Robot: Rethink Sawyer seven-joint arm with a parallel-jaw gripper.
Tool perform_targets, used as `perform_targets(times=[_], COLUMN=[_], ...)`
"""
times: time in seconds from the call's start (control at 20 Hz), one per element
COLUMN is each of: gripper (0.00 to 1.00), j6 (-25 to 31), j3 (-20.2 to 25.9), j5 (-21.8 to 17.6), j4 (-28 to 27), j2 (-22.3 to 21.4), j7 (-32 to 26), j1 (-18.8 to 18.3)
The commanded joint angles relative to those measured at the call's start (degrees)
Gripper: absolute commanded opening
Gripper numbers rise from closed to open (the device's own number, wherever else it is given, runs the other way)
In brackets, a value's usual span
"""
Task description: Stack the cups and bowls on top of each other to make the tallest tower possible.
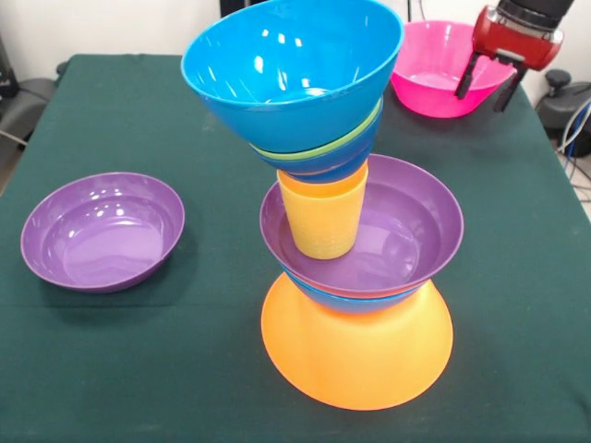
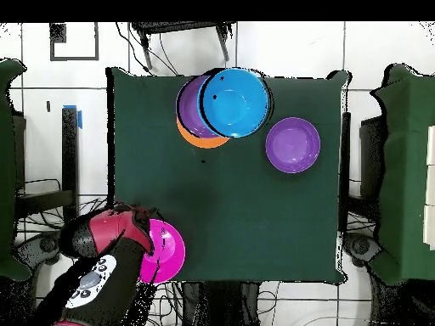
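The tower [image 1: 355, 277] stands on the upside-down yellow-orange bowl [image 1: 355, 355]. Above it are a blue bowl, a purple bowl [image 1: 406, 231], the yellow ribbed cup [image 1: 323, 217], a dark blue and a green bowl, and a tilted bright blue bowl [image 1: 291, 60] on top. In the overhead view the tower [image 2: 225, 106] is at the table's far edge. The orange cup does not show. My gripper [image 1: 488, 85] is open, with its fingers above the rim of the pink bowl [image 1: 434, 78]. The overhead view shows the gripper [image 2: 144, 236] at the pink bowl [image 2: 166, 250].
A second purple bowl [image 1: 102, 231] lies upright and alone on the green table [image 1: 185, 369], left of the tower; overhead it [image 2: 293, 144] sits right of the tower. The pink bowl is near a table corner.
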Motion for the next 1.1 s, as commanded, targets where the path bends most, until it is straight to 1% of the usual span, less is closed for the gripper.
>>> perform_targets(times=[0.05, 0.15, 0.3, 0.45, 0.55, 0.7, 0.8, 1.0, 1.1], gripper=[1.0, 1.0, 1.0, 1.0, 1.0, 1.0, 1.0, 1.0, 1.0], j6=[-3.17, -2.53, 0.41, 2.66, 1.7, 1.09, 2.12, 5.37, 6.0], j3=[1.95, 1.85, 0.69, 1.07, 2.44, 2.84, 2.43, 0.68, 0.24], j5=[-4.07, -4.18, -4.27, -3.25, -1.58, -0.08, 0.7, 2.46, 3.33], j4=[-5.46, -6.21, -7.14, -6.31, -4.31, -2.5, -1.65, -0.56, 0.03], j2=[-2.75, -3.0, -4.07, -4.46, -3.34, -1.09, -0.13, 0.54, 0.84], j7=[1.49, 1.29, 1.54, 2.68, 5.14, 7.91, 9.23, 11.9, 12.72], j1=[-2.07, -2.0, -0.88, -0.46, -0.47, -0.04, 0.46, 2.33, 2.88])
